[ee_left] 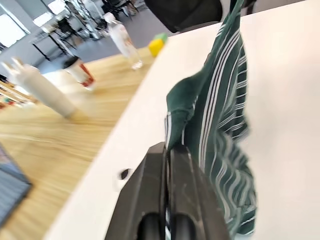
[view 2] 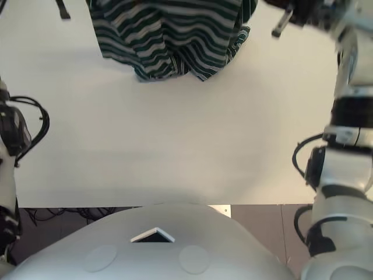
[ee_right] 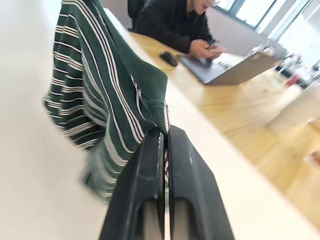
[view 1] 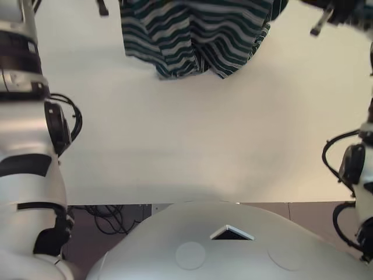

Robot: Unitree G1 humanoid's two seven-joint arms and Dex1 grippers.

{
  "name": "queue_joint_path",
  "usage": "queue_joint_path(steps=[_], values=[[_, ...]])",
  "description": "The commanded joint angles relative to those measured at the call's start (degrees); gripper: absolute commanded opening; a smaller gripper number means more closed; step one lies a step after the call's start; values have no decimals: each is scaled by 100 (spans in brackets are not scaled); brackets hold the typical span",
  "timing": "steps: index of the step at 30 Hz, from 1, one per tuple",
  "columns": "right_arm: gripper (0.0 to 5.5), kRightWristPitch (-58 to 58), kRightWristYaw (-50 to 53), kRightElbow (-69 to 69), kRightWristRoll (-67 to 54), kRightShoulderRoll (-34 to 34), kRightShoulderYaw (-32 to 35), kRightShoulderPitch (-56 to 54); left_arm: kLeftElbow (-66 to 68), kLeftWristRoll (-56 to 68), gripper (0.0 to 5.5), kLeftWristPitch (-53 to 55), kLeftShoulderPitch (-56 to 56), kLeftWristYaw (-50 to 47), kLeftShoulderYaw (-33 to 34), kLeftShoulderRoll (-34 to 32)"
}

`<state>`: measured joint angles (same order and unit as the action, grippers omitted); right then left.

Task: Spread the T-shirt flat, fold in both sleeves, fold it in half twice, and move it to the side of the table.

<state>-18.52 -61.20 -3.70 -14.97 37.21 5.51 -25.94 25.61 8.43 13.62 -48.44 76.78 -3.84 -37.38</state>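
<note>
Dark-green, white-striped cloth T-shirt [view 1: 192, 35]: hoisted over far part of flat white worktop [view 1: 186, 146], draped in loose folds, lowest bunch seemingly brushing the surface. Pinched by left tool [ee_left: 167, 162], black fingers pressed together on one fabric edge; same at right tool [ee_right: 164, 142], clamped on the opposite edge. Held high and wide apart, likely to let the cloth hang open before laying it flat. Judged as the spreading step, early in task, no sleeve folded yet. Hangs between both tools and below them, gripped edges right at the fingertips. Clear plastic bottle [ee_left: 122, 40] on wooden table [ee_left: 50, 150] beyond left side; grey laptop [ee_right: 225, 70] beyond right. Risk: sagging middle, creased landing if lowered without more sideways pull
</note>
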Motion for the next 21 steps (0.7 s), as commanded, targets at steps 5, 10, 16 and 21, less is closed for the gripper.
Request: queue_joint_path(steps=[5, 10, 16, 21], values=[[2, -3360, 189, 5296, -3996, 1149, 1470, 3351, -5891, 3322, 0, 4235, 2648, 91, 342, -1435], [2, -3761, 416, 6134, -4258, 1428, 1643, 4615, -6690, 3143, 0, 4237, 3732, 326, 148, -2379], [2, -3725, 1202, 6332, -3532, 1583, 1270, 5974, -7117, 2711, 0, 3728, 5092, 26, -49, -2959], [93, -3558, 1096, 6347, -3813, 1552, 1701, 6760, -6830, 2546, 83, 3278, 5684, 78, 137, -3260]])
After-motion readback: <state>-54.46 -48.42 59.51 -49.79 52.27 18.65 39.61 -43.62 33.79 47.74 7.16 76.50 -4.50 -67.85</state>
